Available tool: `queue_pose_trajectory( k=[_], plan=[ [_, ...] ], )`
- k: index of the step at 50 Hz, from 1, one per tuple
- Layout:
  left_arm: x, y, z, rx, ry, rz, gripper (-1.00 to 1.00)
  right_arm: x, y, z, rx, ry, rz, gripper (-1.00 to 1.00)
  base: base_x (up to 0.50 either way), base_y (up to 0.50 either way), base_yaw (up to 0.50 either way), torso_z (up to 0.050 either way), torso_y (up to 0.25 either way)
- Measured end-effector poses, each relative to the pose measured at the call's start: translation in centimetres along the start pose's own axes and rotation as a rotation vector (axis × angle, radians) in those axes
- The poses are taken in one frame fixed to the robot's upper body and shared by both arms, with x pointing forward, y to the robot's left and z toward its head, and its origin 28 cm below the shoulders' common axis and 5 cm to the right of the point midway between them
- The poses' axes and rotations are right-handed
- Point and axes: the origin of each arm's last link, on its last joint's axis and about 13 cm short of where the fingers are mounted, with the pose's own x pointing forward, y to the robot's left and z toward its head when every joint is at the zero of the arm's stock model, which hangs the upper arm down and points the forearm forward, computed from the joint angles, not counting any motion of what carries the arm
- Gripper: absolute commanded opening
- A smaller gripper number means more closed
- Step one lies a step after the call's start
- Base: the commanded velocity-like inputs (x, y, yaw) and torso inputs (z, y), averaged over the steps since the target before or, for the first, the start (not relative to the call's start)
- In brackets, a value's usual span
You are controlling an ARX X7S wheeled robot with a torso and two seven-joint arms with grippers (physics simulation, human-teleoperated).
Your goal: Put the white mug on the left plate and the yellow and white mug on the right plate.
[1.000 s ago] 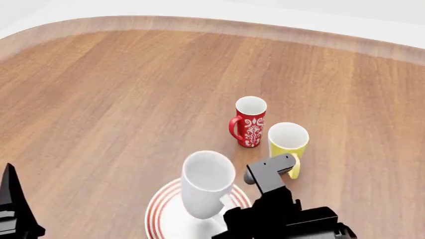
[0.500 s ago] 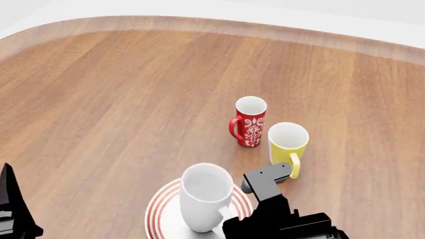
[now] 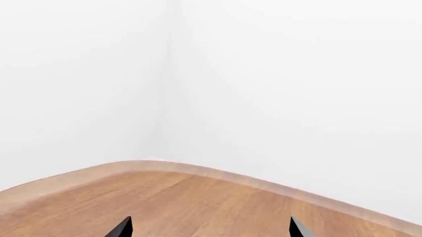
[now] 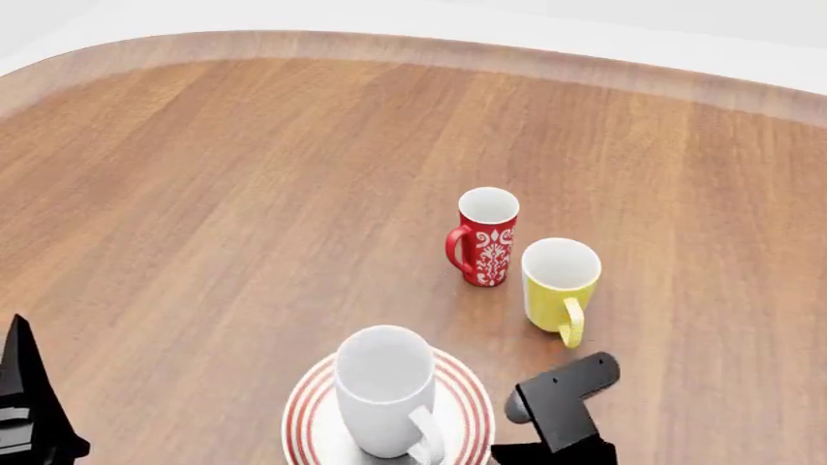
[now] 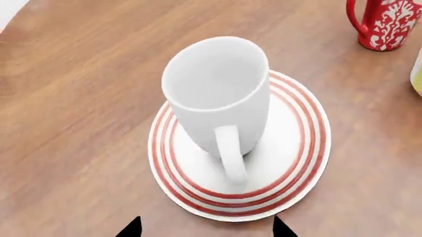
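Note:
The white mug [image 4: 383, 387] [image 5: 218, 98] stands upright on a white plate with red rings [image 4: 470, 412] [image 5: 300, 163], its handle toward my right gripper. This is the only plate in view, and I cannot tell whether it is the left or the right one. My right gripper [image 5: 205, 229] [image 4: 565, 390] is open, just short of the plate's rim, touching nothing. The yellow and white mug [image 4: 560, 281] stands on the table beyond it. My left gripper [image 3: 209, 229] [image 4: 19, 387] is open and empty at the near left, over bare wood.
A red mug with a white pattern [image 4: 487, 237] [image 5: 386, 22] stands close to the left of the yellow one. The wooden table [image 4: 232, 194] curves to a rounded far edge, with white wall behind.
The white mug came down onto the plate and stands free. My right gripper let go of it and drew back to the right and nearer. The left arm stayed put.

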Motion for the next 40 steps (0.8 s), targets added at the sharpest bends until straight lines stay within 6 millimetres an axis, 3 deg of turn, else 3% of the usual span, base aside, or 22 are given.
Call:
queue_pose_trajectory(
  k=[8,16,26,40],
  plan=[
    [0.2,-0.1,0.0,0.003,-0.003,-0.003,1.00,-5.0,3.0,-1.8,-0.047,-0.151,-0.017,1.00,0.00,0.00,0.00,0.000,0.000],
    [0.5,-0.1,-0.1,0.005,-0.007,-0.007,1.00,-7.3,4.5,-1.9,-0.091,-0.336,-0.100,1.00,0.00,0.00,0.00,0.000,0.000],
    [0.8,0.1,-0.2,0.004,-0.012,-0.011,1.00,-7.4,4.1,-0.9,-0.079,-0.519,-0.234,1.00,0.00,0.00,0.00,0.000,0.000],
    [1.0,0.2,-0.1,0.001,-0.015,-0.018,1.00,-4.6,2.0,2.0,-0.039,-0.561,-0.482,1.00,0.00,0.00,0.00,0.000,0.000]
  ],
)
